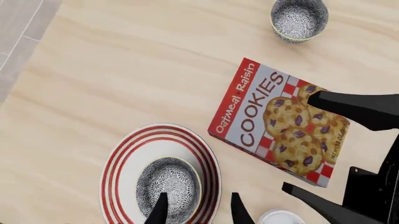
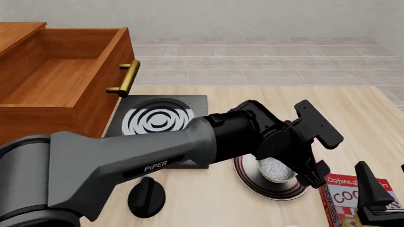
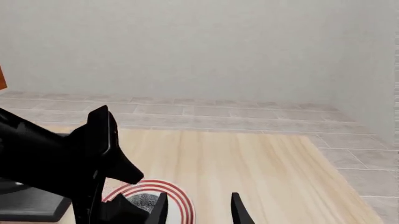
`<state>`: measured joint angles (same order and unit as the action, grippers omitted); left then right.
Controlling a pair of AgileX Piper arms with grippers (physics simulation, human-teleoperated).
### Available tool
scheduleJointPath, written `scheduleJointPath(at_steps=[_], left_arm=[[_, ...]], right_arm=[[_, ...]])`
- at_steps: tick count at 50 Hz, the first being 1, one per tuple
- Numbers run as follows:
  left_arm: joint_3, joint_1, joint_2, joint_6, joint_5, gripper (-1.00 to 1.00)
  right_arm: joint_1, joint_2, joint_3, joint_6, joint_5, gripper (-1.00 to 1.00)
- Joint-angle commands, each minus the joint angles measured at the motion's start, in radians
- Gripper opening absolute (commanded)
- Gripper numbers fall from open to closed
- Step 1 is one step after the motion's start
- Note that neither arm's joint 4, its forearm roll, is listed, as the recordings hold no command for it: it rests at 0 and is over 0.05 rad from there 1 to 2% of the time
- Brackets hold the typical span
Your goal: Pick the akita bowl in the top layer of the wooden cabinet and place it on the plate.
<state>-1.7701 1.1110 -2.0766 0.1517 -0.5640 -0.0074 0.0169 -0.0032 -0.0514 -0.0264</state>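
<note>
We found the akita bowl (image 1: 168,183) sitting upright inside the plate (image 1: 121,161), low and left of centre in the left wrist view, and at lower centre right of the front view, half hidden under the left arm's wrist. We judged it a small, rigid, glazed thing: light, probably slick, liable to chip if dropped, best taken by pinching one side of its thin rim with one finger inside and one outside. The left gripper (image 1: 198,209) hovered over the plate with its fingers spread and nothing between them, one tip above the bowl's rim and the other just off the plate's edge, so it looked released. That arm reached across from the lower left, wrist bent downward. The right gripper (image 3: 198,209) was also open and empty, near the cookie box (image 1: 281,122). The top layer (image 2: 60,78) of the wooden cabinet (image 2: 104,111) stood open, upper left.
</note>
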Motion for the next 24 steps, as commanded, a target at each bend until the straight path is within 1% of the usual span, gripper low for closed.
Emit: scheduleJointPath(at_steps=[1, 12, 24], left_arm=[[-0.008, -0.015, 0.017, 0.012, -0.012, 1.00], [-0.028, -0.031, 0.018, 0.026, -0.021, 1.00], [-0.037, -0.036, 0.034, 0.021, -0.030, 1.00]], right_arm=[[0.000, -0.016, -0.001, -0.004, 0.016, 1.00], [0.001, -0.017, -0.001, -0.011, 0.015, 1.00], [0.001, -0.017, -0.001, -0.015, 0.016, 1.00]])
